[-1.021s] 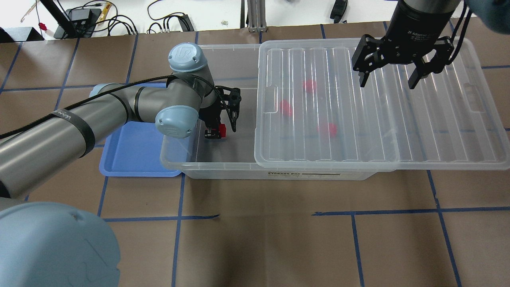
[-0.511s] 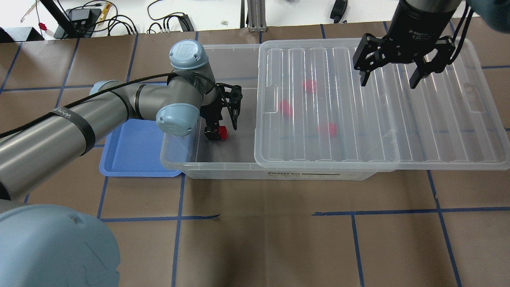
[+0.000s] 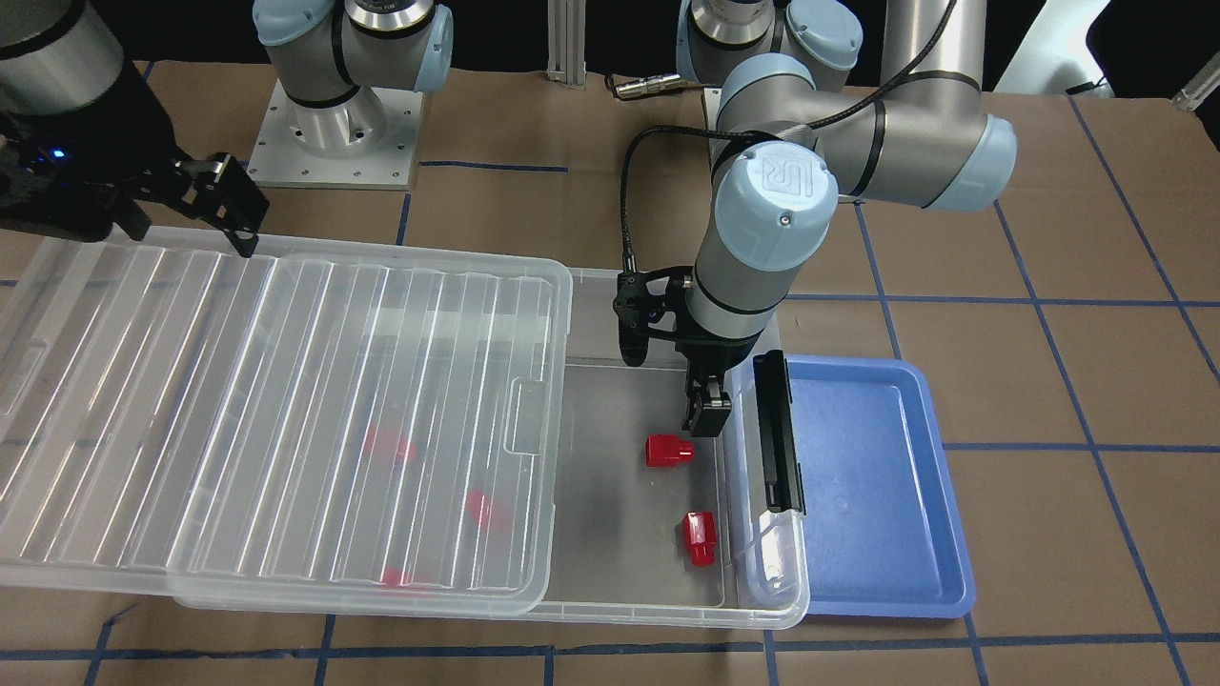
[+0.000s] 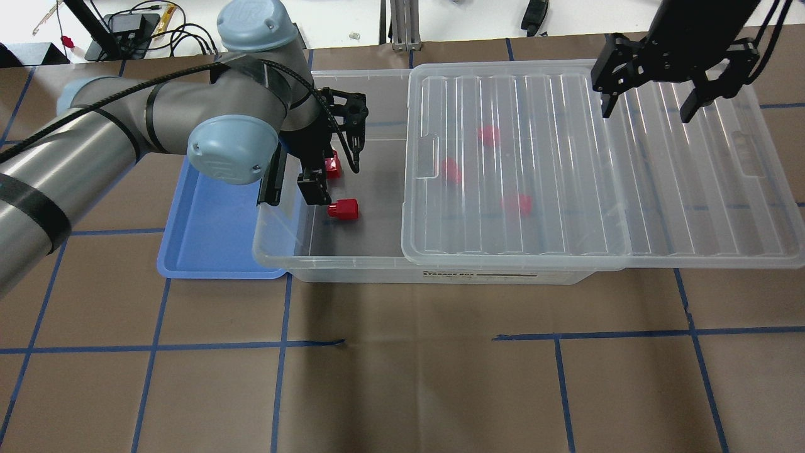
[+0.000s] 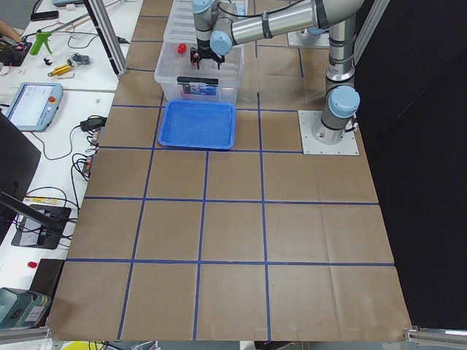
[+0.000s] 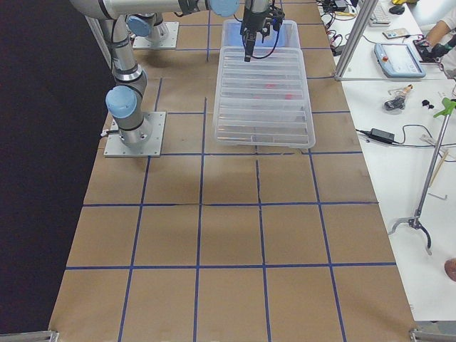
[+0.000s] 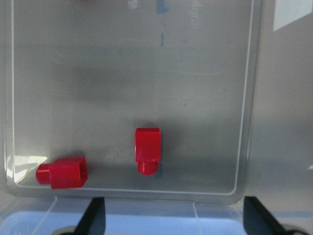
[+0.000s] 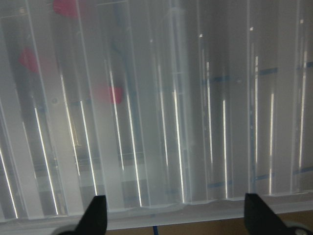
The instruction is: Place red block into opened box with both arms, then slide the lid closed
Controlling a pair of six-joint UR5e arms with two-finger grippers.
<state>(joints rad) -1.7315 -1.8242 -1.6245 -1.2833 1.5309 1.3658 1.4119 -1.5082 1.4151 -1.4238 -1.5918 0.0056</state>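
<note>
Front: red block (image 3: pixel 669 451) is laid on the floor of the box (image 3: pixel 667 610), uncovered end, just beside left gripper (image 3: pixel 667 393), spread and empty.
Overhead: right gripper (image 4: pixel 646 113), also spread, is hung over the overhanging end of the lid (image 4: pixel 534 189); likely to be pushed lengthwise toward the block.

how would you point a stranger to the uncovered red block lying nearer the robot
Find the clear box; its lid covers all but the end beside the blue tray. Of the two uncovered there, it is the red block nearer the robot, its stub pointing toward the tray.
</note>
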